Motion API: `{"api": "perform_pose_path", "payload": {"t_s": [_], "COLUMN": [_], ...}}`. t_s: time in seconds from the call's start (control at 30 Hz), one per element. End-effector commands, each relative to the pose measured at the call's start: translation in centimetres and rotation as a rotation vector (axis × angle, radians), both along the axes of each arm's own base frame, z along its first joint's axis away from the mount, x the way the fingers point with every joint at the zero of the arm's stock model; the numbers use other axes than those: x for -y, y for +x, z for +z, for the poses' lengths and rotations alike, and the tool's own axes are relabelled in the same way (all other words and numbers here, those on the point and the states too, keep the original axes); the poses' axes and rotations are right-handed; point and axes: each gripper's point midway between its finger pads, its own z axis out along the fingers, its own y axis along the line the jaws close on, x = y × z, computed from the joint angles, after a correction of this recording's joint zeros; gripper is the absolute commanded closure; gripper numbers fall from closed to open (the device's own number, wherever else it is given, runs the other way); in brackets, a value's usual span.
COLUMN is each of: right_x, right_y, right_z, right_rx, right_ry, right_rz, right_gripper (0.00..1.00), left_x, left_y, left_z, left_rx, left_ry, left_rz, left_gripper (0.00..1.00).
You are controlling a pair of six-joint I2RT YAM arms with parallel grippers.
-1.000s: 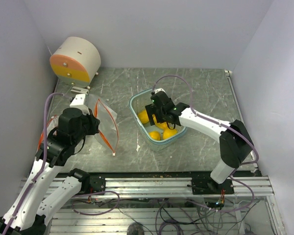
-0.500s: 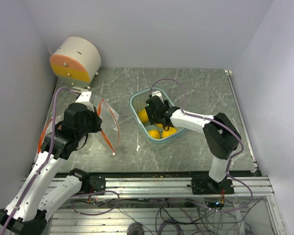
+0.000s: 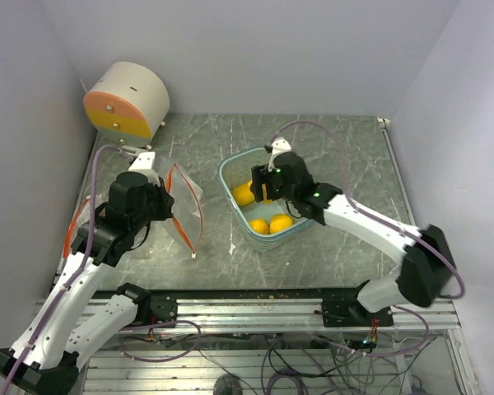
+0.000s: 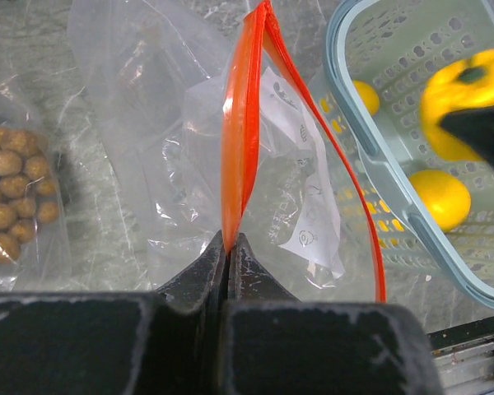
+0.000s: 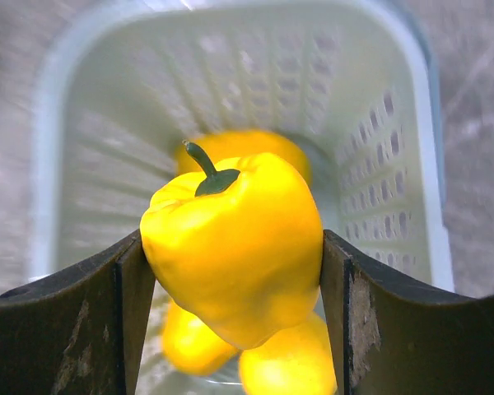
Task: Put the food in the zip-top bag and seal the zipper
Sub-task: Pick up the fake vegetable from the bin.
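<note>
My right gripper (image 5: pixel 230 271) is shut on a yellow pepper (image 5: pixel 239 239) with a green stem, one piece of the food, held above the light-blue basket (image 5: pixel 148 123). From above, the right gripper (image 3: pixel 267 185) hangs over the basket (image 3: pixel 228 169), where three yellow fruits (image 3: pixel 269 223) lie. The clear zip-top bag (image 3: pixel 184 216) with an orange zipper stands left of the basket. My left gripper (image 4: pixel 229 245) is shut on the orange zipper rim (image 4: pixel 237 148), holding the mouth up and slightly parted. In the left wrist view the held pepper (image 4: pixel 465 82) shows past the basket (image 4: pixel 370 169).
A round white and orange drum (image 3: pixel 128 100) stands at the back left corner. Small brown round pieces (image 4: pixel 12 185) lie under clear plastic left of the bag. Grey walls close in the table on three sides; the metal rail (image 3: pixel 255 311) runs along the near edge.
The right gripper closed on the yellow pepper inside the basket and has lifted it up out of the pile. The left gripper kept hold of the bag's rim.
</note>
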Motion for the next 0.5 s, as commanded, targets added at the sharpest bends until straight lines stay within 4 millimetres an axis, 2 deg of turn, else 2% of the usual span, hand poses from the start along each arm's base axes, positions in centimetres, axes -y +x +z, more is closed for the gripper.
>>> {"api": "perform_pose_path", "payload": {"t_s": [0.0, 0.1, 0.27, 0.37, 0.47], "right_x": [-3.2, -5.1, -9.1, -11.1, -13.3], "right_y": [-2.5, -5.2, -11.0, -14.3, -16.3], "right_z": [8.8, 12.2, 16.4, 16.5, 16.4], "right_rx": [0.132, 0.16, 0.13, 0.077, 0.067], "right_ry": [0.266, 0.392, 0.657, 0.768, 0.801], "right_rz": [0.218, 0.387, 0.737, 0.881, 0.946], "right_gripper": [0.91, 0.91, 0.91, 0.9, 0.9], "left_x": [1.2, 1.9, 3.3, 3.8, 4.0], "left_y": [1.3, 2.0, 2.8, 3.1, 3.3], "left_z": [0.2, -0.4, -0.5, -0.3, -0.3], "left_rx": [0.031, 0.015, 0.003, 0.01, 0.01], "left_ry": [-0.047, -0.055, -0.093, -0.117, -0.125], "left_rz": [-0.024, -0.035, -0.071, -0.079, -0.083], "left_gripper": [0.93, 0.93, 0.93, 0.93, 0.93]}}
